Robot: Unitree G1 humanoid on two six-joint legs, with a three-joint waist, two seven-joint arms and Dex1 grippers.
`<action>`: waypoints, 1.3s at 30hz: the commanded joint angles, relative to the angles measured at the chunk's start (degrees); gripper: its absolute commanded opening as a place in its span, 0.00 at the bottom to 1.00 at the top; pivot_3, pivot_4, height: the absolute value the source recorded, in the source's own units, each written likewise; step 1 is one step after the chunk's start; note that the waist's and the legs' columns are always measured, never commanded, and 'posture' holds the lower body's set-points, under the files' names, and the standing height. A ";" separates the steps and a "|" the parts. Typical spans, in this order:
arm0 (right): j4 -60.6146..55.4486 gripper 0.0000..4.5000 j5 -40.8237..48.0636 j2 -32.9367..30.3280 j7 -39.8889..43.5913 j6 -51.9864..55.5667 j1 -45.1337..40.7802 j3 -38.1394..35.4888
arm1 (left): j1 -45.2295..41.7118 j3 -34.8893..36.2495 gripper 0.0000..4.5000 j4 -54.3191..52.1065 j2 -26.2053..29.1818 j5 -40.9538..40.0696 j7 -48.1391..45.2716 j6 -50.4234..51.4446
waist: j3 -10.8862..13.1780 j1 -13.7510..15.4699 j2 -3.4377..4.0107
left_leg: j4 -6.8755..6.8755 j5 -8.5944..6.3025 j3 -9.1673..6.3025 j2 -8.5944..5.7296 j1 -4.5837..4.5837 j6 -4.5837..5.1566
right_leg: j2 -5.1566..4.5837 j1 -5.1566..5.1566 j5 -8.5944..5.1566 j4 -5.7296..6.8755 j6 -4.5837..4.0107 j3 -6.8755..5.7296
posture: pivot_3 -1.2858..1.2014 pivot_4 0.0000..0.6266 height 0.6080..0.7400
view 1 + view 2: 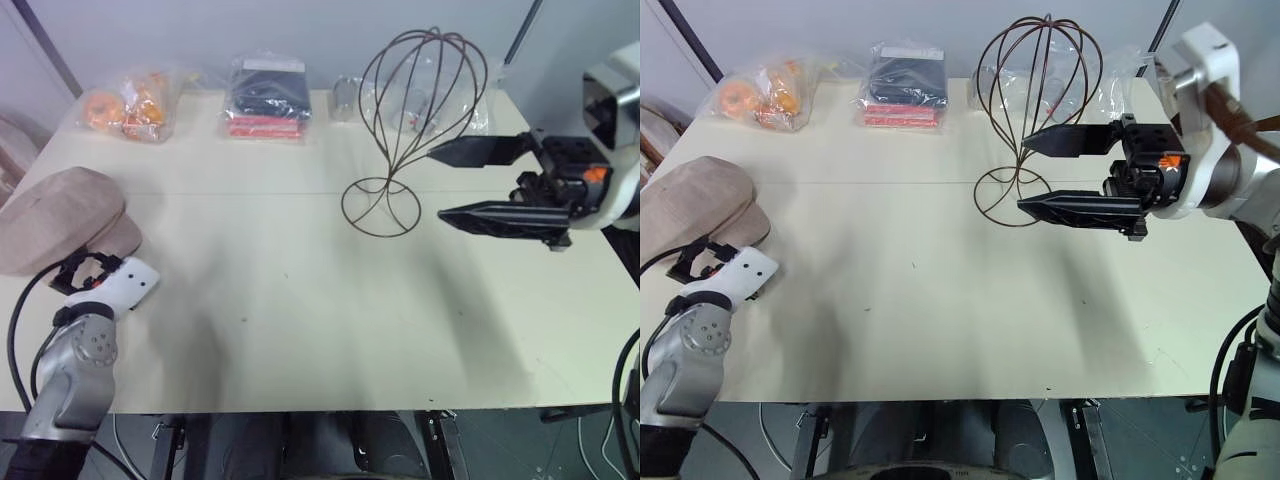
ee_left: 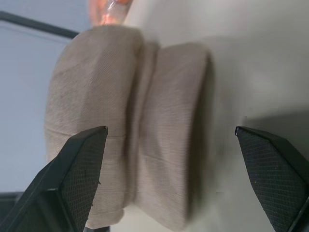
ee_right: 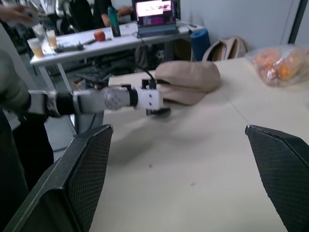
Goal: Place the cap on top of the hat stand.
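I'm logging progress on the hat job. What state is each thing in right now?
cap: lying at the table's left edge, not gripped
hat stand: upright, bare
left hand: open, facing the cap
right hand: open, empty, beside the stand
bags: sealed, at the far edge

No text, label, brand, number or sign can be read anywhere. The dark packet at the far edge of the table has a pale strip along its top and a red band along its bottom, but any print there is too small to make out. The laptop screen on the far desk glows pink and white with nothing legible on it. The bag of orange items bears no lettering that can be made out.
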 commanded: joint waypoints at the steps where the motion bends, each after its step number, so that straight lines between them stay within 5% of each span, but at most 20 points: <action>1: -1.41 1.00 2.48 -0.39 -2.79 -0.13 -0.63 -2.51 | -3.22 1.11 0.99 7.62 1.40 0.44 2.07 -2.67 | 0.00 0.01 0.00 | -0.01 0.00 0.00 0.00 -0.01 0.00 | -0.02 -0.01 0.00 0.00 0.00 0.02 | 0.52 0.24 1.00; 10: -1.87 1.00 3.49 -0.63 -6.20 -0.89 -0.47 -2.66 | -11.85 0.20 0.94 24.48 3.03 -1.85 3.14 -10.43 | -0.16 -0.09 0.25 | -0.21 0.00 0.02 -0.01 -0.02 0.00 | -0.06 -0.15 0.08 0.00 0.11 0.06 | 0.52 0.24 1.00; 13: -2.10 1.00 3.61 -1.19 -6.69 -1.04 -0.08 -2.96 | -13.48 0.24 0.70 27.01 3.62 -2.40 3.32 -12.66 | -0.17 -0.19 0.25 | -0.35 0.01 0.03 -0.01 -0.01 -0.01 | -0.05 -0.25 0.11 0.01 0.17 0.07 | 0.52 0.24 1.00; 19: -2.14 1.00 4.01 -1.71 -8.75 -0.80 1.02 -3.89 | -16.00 0.40 0.02 29.70 4.92 -2.87 3.52 -15.07 | -0.18 0.12 0.25 | -0.58 0.01 0.03 -0.06 -0.02 -0.02 | -0.09 -0.34 0.14 0.00 0.23 0.03 | 0.52 0.24 1.00; 28: -2.27 1.00 0.07 -5.42 -9.52 -3.29 5.29 -7.04 | -25.31 0.00 0.01 23.61 8.29 -2.56 2.43 -18.41 | -0.18 0.50 0.20 | -0.54 0.02 0.00 -0.12 -0.17 -0.02 | -0.11 -0.39 0.15 -0.01 0.24 -0.06 | 0.52 0.24 1.00; 32: -0.58 1.00 -0.79 -8.85 -8.39 -3.72 8.04 -11.85 | -38.99 -3.65 0.01 17.16 7.86 -2.17 -1.21 -21.86 | -0.16 2.13 0.16 | -0.02 0.03 -0.20 -0.19 -0.92 -0.03 | -0.03 -0.72 0.32 0.01 0.53 -0.31 | 0.52 0.24 1.00; 39: -1.48 1.00 -0.54 -11.38 -7.85 -3.03 14.49 -20.12 | -60.67 -13.25 0.01 14.70 -0.60 -4.08 -6.94 -35.04 | -0.20 2.71 0.18 | 0.76 -0.08 0.19 -0.58 -1.63 0.23 | 0.06 -0.95 0.57 -0.12 0.94 -0.26 | 0.52 0.24 1.00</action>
